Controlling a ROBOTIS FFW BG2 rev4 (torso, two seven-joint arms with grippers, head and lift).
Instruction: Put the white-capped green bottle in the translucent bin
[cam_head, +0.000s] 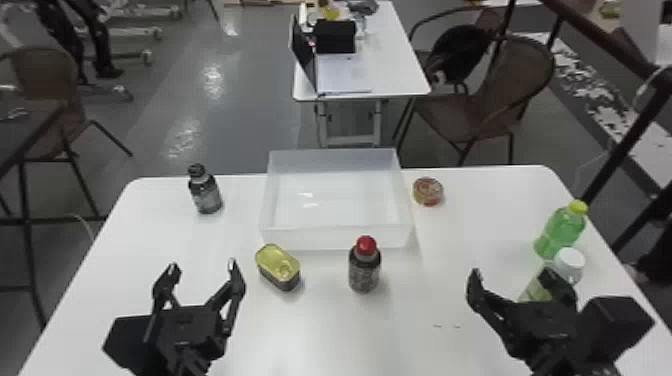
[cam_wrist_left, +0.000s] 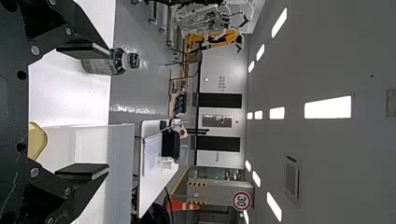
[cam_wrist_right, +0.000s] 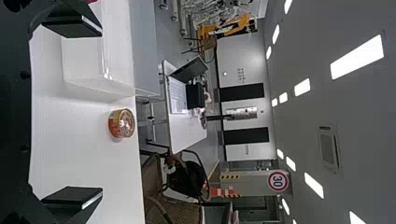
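The white-capped green bottle (cam_head: 570, 263) stands at the table's right side, partly hidden behind my right gripper (cam_head: 515, 280), which is open above the table on the near side of it. In the right wrist view my right gripper (cam_wrist_right: 74, 112) has its two fingers wide apart with nothing between them. The translucent bin (cam_head: 336, 237) sits at the middle of the table's far edge, with nothing inside. My left gripper (cam_head: 202, 272) is parked open over the near left of the table; the left wrist view also shows my left gripper (cam_wrist_left: 84, 109) spread and holding nothing.
A yellow-capped green bottle (cam_head: 559, 232) stands just behind the white-capped one. A red-capped bottle (cam_head: 364, 270) and a yellow-topped can (cam_head: 278, 267) are in front of the bin. A round can (cam_head: 428, 191) lies right of it, a dark bottle (cam_head: 205, 192) to its left.
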